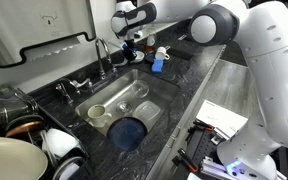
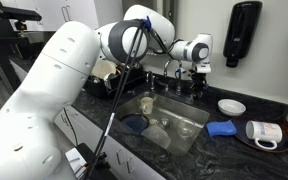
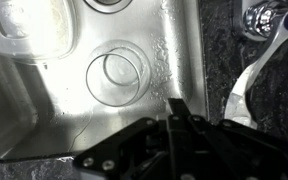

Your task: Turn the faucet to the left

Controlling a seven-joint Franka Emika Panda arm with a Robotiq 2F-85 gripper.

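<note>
The chrome gooseneck faucet stands at the back rim of the steel sink, its spout arching over the basin. In the wrist view it shows as a shiny curved strip at the right. My gripper hangs over the back of the sink, just beside the spout and apart from it. It also shows in an exterior view. In the wrist view my fingers are pressed together with nothing between them, above the back rim of the sink.
A blue bowl and cups lie in the sink. A blue sponge, a white bowl and a white mug sit on the dark counter. Pots are stacked beside the sink. A black dispenser hangs on the wall.
</note>
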